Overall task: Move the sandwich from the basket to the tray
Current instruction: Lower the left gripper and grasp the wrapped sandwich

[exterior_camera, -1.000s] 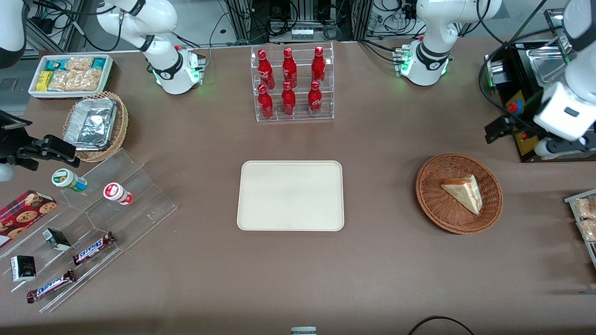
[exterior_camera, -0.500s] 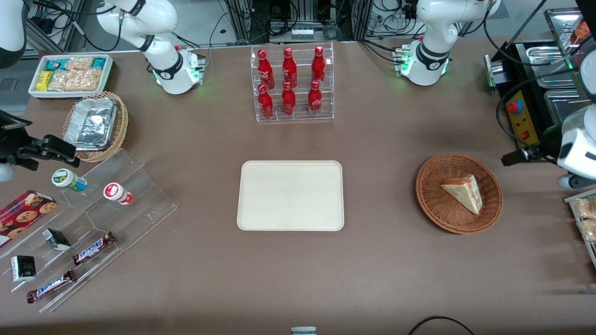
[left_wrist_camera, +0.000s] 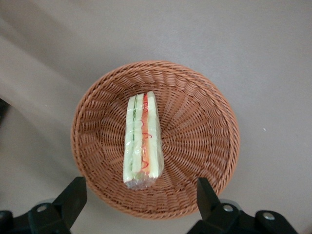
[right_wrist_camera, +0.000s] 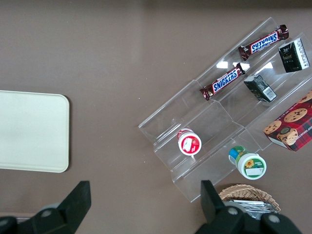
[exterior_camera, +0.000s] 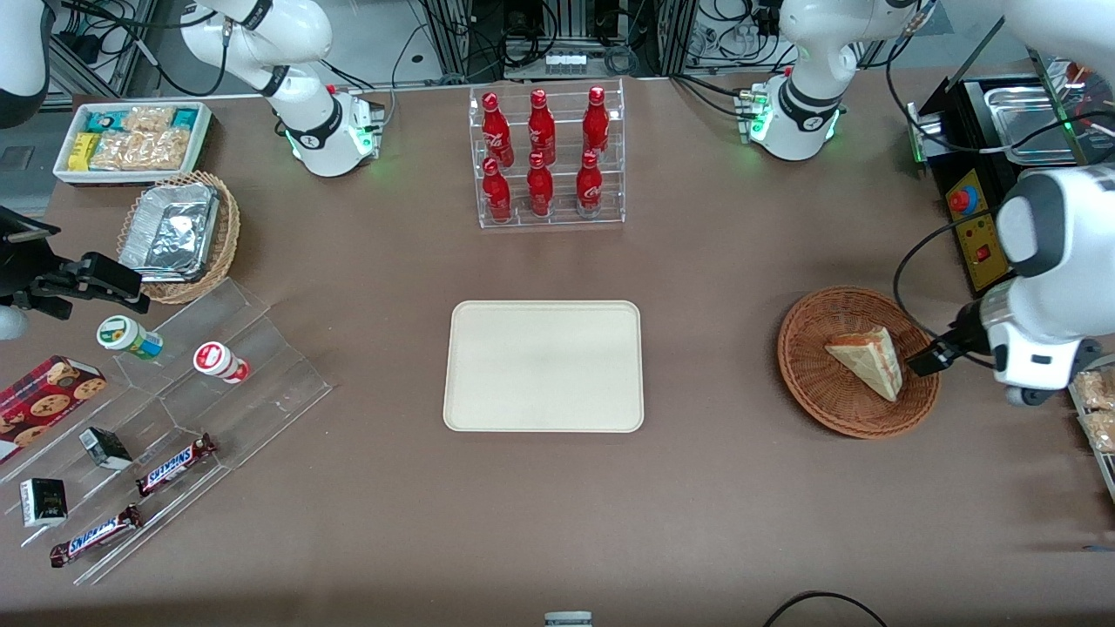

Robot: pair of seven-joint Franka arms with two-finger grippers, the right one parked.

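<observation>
The sandwich [exterior_camera: 864, 360] [left_wrist_camera: 142, 140], a pale wedge with red, orange and green layers, lies in the reddish-brown woven basket [exterior_camera: 810, 383] [left_wrist_camera: 195, 122] at the working arm's end of the table. The cream tray [exterior_camera: 543, 366] lies flat at mid-table, with nothing on it; it also shows in the right wrist view [right_wrist_camera: 31, 130]. My left gripper [exterior_camera: 925, 361] [left_wrist_camera: 139, 197] hovers above the basket's rim, just beside the sandwich. It is open, its black fingers [left_wrist_camera: 73, 195] spread wide with nothing between them.
A rack of red bottles [exterior_camera: 545, 157] stands farther from the front camera than the tray. A black control box [exterior_camera: 980, 226] and snack packs [exterior_camera: 1096, 409] sit near the basket. Clear tiered shelves with candy bars [exterior_camera: 174, 466] lie toward the parked arm's end.
My left gripper has come down from near the black box toward the front camera and now hangs over the basket's rim beside the sandwich. The sandwich and tray have not moved.
</observation>
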